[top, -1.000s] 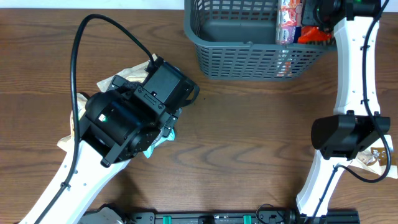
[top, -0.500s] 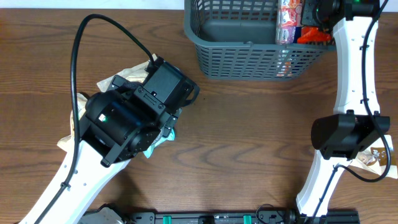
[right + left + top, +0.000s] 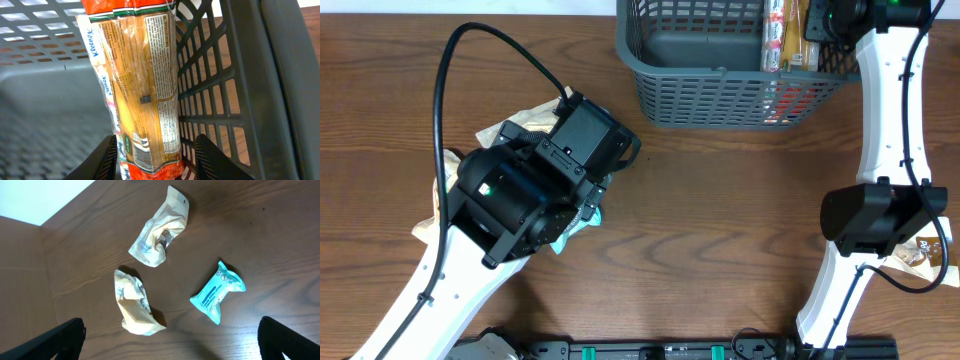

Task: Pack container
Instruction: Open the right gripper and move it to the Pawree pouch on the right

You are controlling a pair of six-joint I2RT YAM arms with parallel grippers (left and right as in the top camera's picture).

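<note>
The dark grey-blue slotted basket [image 3: 720,75] stands at the table's far edge. My right gripper [image 3: 157,160] is inside it by the right wall [image 3: 220,100]. Its fingers are open around an orange and tan snack packet [image 3: 142,75] that stands on edge against the lattice; the right finger is a little apart from it. A red and white packet [image 3: 777,35] stands beside it. My left gripper [image 3: 172,345] is wide open and empty, above two cream packets [image 3: 160,230] [image 3: 135,302] and a teal packet [image 3: 217,292] lying on the wood.
My left arm's black wrist [image 3: 535,190] covers most of the loose packets in the overhead view; a teal corner [image 3: 582,222] shows. Another tan packet [image 3: 925,250] lies behind the right arm's base at the right edge.
In the basket the orange packet has turned from flat, showing its red face, to standing on edge by the right wall. The left arm has not moved.
</note>
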